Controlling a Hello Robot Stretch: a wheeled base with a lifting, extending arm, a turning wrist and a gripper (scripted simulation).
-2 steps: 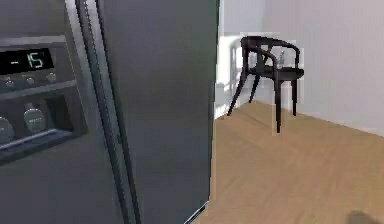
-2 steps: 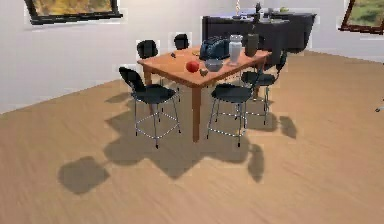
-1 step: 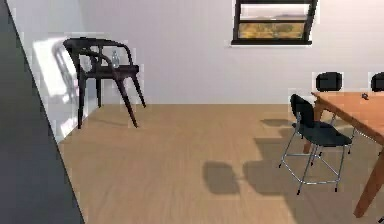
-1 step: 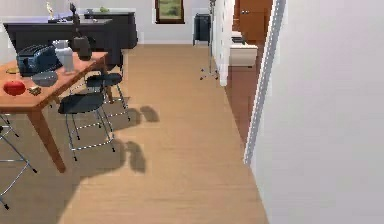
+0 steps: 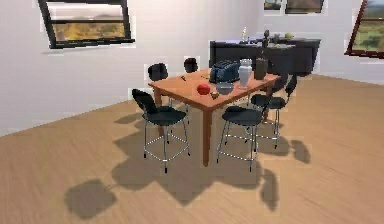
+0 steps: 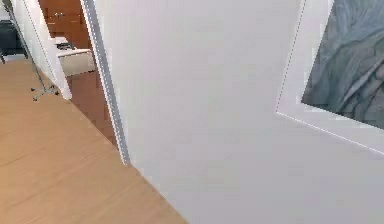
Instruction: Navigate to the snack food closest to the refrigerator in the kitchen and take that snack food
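A wooden dining table [image 5: 182, 90] ringed by black chairs [image 5: 160, 115] stands ahead in the forward view, carrying a small red item [image 5: 204, 89] and several vessels; the snack food cannot be told among them. The arm side view faces a white wall [image 6: 210, 100] with a framed picture [image 6: 350, 60]. How the gripper's jaws stand cannot be told.

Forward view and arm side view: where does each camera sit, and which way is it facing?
Forward view: on the robot, looking ahead and slightly down at a wooden table with black chairs and a dark cabinet behind; robot's own body: none.
Arm side view: on the robot's body, looking sideways at a white wall, a framed picture and a doorway; robot's own body: none.
Shared: the light wooden floor.
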